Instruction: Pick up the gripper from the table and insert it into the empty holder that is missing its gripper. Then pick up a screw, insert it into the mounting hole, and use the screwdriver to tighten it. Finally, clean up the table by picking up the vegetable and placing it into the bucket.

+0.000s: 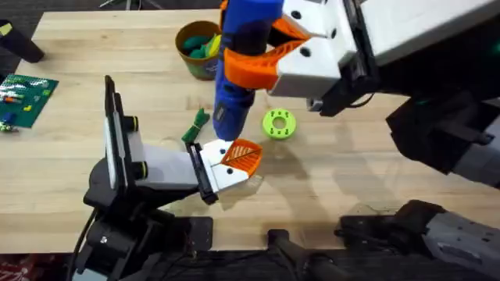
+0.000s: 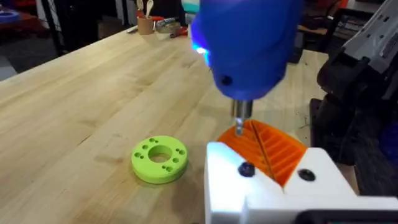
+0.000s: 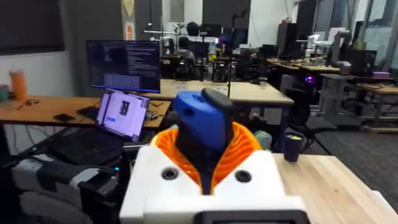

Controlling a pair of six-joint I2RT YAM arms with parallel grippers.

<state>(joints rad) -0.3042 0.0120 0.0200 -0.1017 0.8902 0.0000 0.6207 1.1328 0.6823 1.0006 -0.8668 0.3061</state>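
The white holder (image 1: 219, 173) ends my left arm, and the orange ribbed gripper (image 1: 244, 156) sits in it. My right gripper (image 1: 254, 64), with curved orange jaws, is shut on the blue screwdriver (image 1: 237, 78), which points steeply down. In the left wrist view the screwdriver (image 2: 249, 43) has its metal tip (image 2: 239, 124) hovering above the orange gripper (image 2: 273, 148). Any screw under the tip is hidden. The dark-green vegetable (image 1: 195, 126) lies on the table just left of the screwdriver. The brown bucket (image 1: 187, 58) stands at the back.
A bright green ring disc (image 1: 279, 123) lies right of the screwdriver, close to the holder. A green circuit board (image 1: 23, 95) rests at the far left edge. The bucket holds green and yellow items. Bare wood lies between the bucket and the left arm.
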